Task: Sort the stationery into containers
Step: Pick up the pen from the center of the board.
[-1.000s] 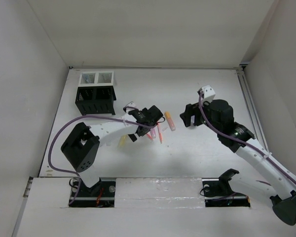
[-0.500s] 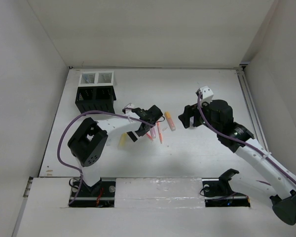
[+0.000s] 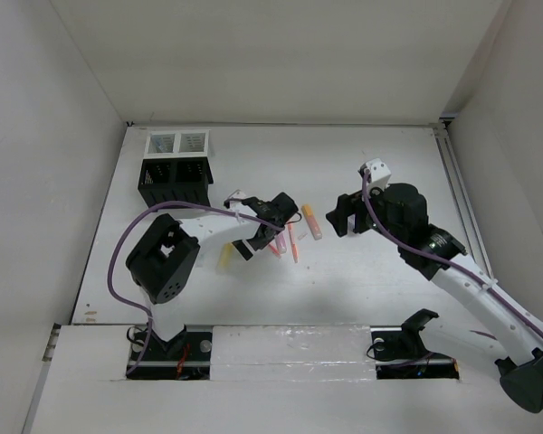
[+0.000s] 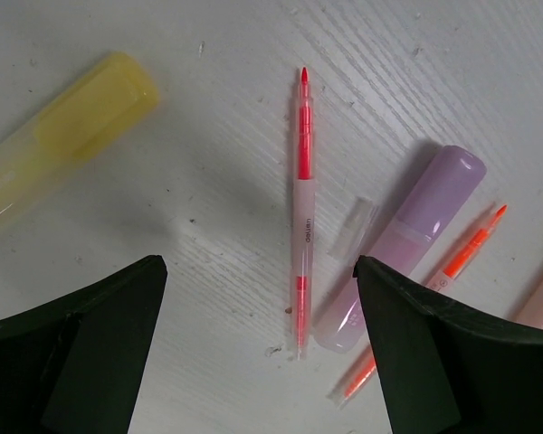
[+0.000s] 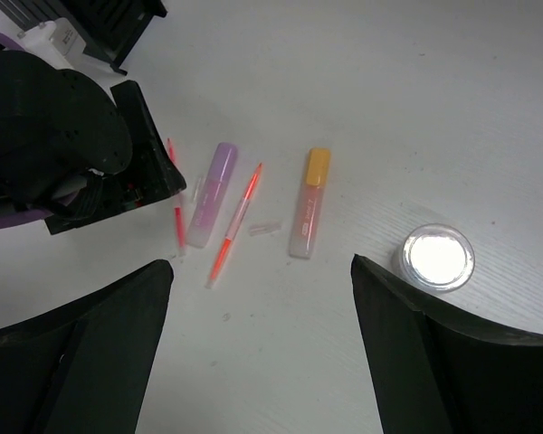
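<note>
Left wrist view: the left end effector [image 4: 258, 271] hangs wide open over the red pen [image 4: 302, 208], which lies flat on the tabletop [image 4: 208, 54] between the fingers. The purple marker [image 4: 407, 240] lies at the pen's 3 o'clock, its lower end just beside the pen. A clear cap [image 4: 353, 226] lies between them. Closing could sweep both in, and the thin pen may slip or roll free. The right end effector [image 5: 260, 264] is also wide open, holding nothing. The black organiser [image 3: 175, 183] stands well apart, at the pen's 10 o'clock in the top view.
</note>
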### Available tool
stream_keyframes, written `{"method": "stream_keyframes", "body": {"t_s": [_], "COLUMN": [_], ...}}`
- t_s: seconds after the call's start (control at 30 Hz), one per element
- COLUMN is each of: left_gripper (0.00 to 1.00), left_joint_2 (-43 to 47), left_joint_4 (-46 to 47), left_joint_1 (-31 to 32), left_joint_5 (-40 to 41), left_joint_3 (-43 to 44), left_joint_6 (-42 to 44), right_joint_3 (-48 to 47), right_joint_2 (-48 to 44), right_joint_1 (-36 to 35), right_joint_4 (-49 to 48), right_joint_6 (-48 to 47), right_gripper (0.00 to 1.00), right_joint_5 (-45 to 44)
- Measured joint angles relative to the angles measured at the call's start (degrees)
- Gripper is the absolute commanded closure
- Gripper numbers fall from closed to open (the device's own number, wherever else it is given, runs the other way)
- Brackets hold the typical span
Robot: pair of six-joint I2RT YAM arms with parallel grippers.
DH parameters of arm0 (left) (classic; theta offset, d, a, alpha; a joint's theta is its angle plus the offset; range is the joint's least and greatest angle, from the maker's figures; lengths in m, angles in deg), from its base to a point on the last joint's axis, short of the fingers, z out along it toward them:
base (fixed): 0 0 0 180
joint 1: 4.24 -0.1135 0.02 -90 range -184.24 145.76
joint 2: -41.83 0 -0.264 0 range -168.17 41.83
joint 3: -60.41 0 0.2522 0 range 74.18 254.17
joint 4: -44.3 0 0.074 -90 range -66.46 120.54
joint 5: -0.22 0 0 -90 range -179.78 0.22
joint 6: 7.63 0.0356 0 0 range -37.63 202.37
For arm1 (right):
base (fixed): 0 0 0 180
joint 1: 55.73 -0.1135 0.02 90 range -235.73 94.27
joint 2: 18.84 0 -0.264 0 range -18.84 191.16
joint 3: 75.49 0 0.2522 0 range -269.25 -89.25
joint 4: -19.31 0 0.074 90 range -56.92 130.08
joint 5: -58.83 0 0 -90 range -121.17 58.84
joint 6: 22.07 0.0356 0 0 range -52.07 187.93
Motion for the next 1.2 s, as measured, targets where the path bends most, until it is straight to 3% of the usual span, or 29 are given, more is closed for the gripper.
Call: {"method": "stream_keyframes", "body": {"t_s": [0.73, 0.77, 0.8, 1.0, 1.07, 1.2], "left_gripper": [0.22, 0.23, 0.33, 0.34, 0.40, 0.62], "left_joint_2": [-3.6, -3.7, -3.7, -4.5, -4.6, -4.7], "left_joint_4": [-2.0, -2.2, -2.3, -3.8, -4.0, -4.5], "left_joint_1": [0.0, 0.0, 0.0, 0.0, 0.0, -0.3], "left_joint_5": [-2.3, -2.3, -2.3, -2.3, -2.3, -2.5], "left_joint_3": [0.0, 0.0, 0.0, 0.7, 0.9, 0.8], "left_joint_6": [-2.4, -2.6, -2.6, -3.3, -3.4, -3.4], "right_joint_3": [2.0, 2.3, 2.4, 2.7, 2.8, 2.8], "right_joint_2": [-3.1, -3.5, -3.9, -6.1, -6.6, -7.5], "right_joint_1": [0.0, 0.1, 0.1, 0.2, 0.2, 0.2], "right_joint_4": [-1.6, -1.7, -1.7, -1.7, -1.7, -1.7], "right_joint_6": [0.0, 0.0, 0.0, 0.0, 0.0, 0.0], "right_gripper": [0.14, 0.14, 0.14, 0.14, 0.14, 0.14], "right_joint_5": [2.2, 2.2, 2.3, 2.3, 2.3, 2.3]}}
